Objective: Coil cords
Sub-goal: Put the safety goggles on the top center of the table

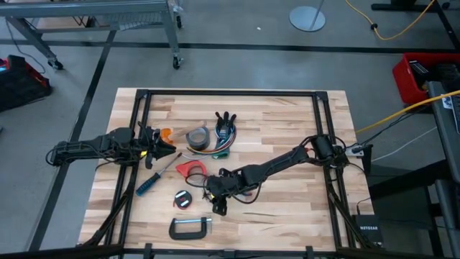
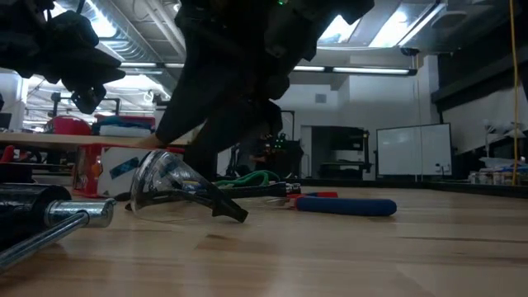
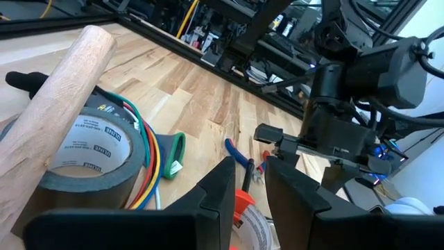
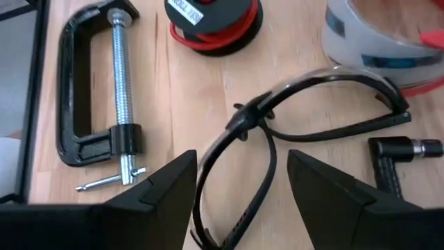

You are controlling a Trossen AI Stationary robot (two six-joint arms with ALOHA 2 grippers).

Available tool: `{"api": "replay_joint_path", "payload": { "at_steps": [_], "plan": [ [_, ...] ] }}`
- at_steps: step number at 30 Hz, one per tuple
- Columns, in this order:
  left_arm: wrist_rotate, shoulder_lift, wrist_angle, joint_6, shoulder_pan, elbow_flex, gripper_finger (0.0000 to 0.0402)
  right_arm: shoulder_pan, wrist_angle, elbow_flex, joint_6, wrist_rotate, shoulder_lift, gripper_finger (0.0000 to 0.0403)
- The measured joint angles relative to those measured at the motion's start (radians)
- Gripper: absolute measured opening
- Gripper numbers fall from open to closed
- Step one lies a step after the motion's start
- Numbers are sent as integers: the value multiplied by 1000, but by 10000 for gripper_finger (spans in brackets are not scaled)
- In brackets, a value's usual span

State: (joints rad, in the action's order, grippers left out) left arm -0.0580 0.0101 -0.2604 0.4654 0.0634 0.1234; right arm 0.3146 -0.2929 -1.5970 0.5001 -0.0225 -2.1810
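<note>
Table (image 1: pixel 287 208), then C-clamp (image 4: pixel 90 90) near front edge, then safety glasses (image 4: pixel 305 118) w/ right gripper (image 4: pixel 239 191) above, jaws wide apart, nothing held. Left gripper (image 3: pixel 248 191) by tape roll (image 3: pixel 90 153), fingers slightly apart, empty. Red-wound cord (image 4: pixel 214 21) coiled beside clamp

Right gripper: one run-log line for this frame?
right gripper: open, over safety glasses | left gripper: waits near tape roll | clamp: beside glasses | cords: not identified
</note>
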Motion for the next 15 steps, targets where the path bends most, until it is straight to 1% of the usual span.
{"api": "replay_joint_path", "payload": {
  "at_steps": [4, 6, 9, 15],
  "plan": [
    [-12, 0, -22, 67, 0, 0, 72, 1, -3, 0, -1, -4, -2, 229],
    [-33, 0, -86, 126, -9, 0, 72, 0, -2, 0, 0, -4, -2, 229],
    [-34, 2, -163, 197, -24, 3, 72, -1, -10, 0, 0, -4, -2, 229],
    [-10, 6, -167, 183, -38, 3, 72, 0, -27, 0, 1, -4, -11, 229]
  ]
}}
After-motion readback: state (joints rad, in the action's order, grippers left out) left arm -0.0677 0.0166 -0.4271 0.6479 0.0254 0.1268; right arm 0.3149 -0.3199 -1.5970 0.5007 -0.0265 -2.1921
